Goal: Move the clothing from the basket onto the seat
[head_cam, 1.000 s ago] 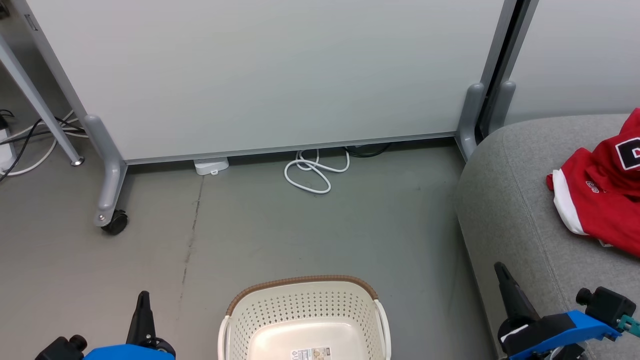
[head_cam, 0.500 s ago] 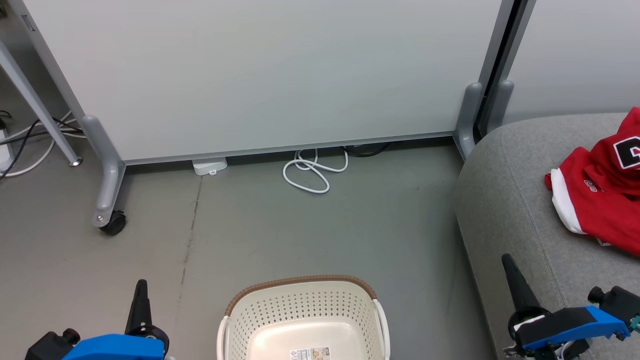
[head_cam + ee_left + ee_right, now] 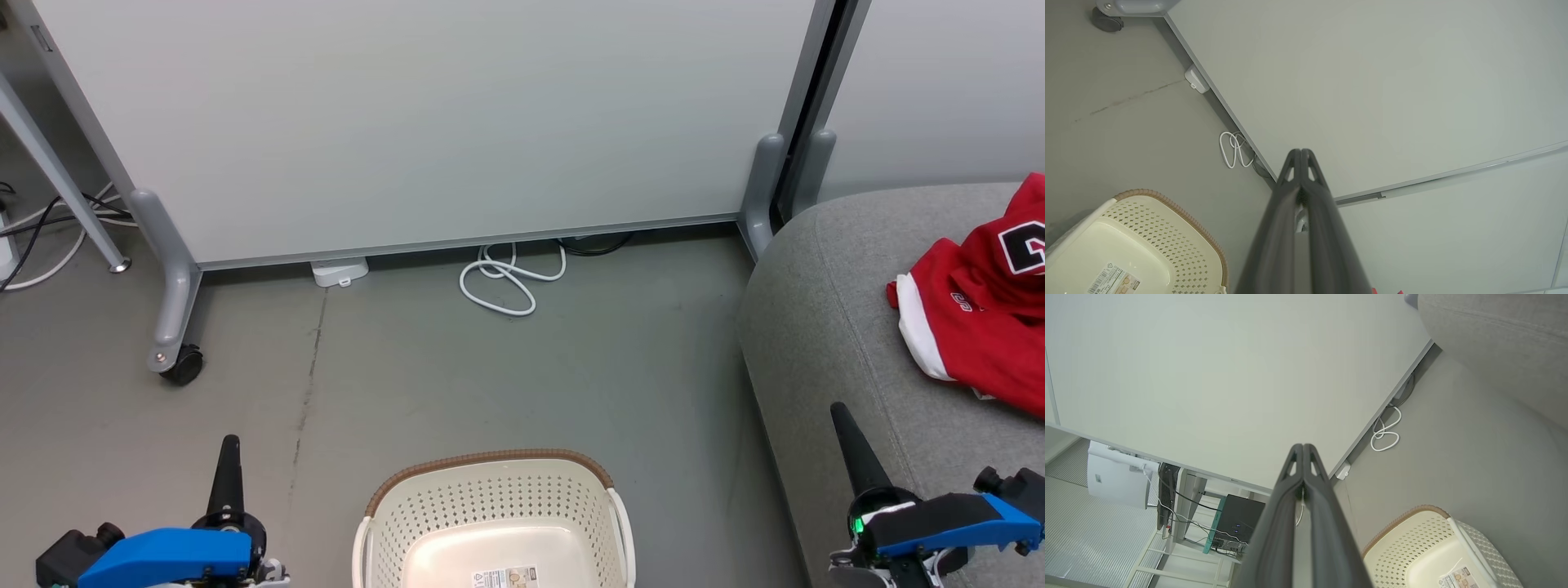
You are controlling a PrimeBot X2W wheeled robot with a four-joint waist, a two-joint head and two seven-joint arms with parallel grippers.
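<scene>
Basket (image 3: 490, 498) shows a bare bottom; the red clothing (image 3: 980, 318) lies to its right, up on the grey seat (image 3: 824, 327), so the job looks done. Your left claw (image 3: 228, 447) and right claw (image 3: 841, 420) flank the basket, pinched closed on nothing, still moving though nothing's left to grab.

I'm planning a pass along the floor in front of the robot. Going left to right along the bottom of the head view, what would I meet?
left tool, fingers shut → basket → right tool, fingers shut
</scene>
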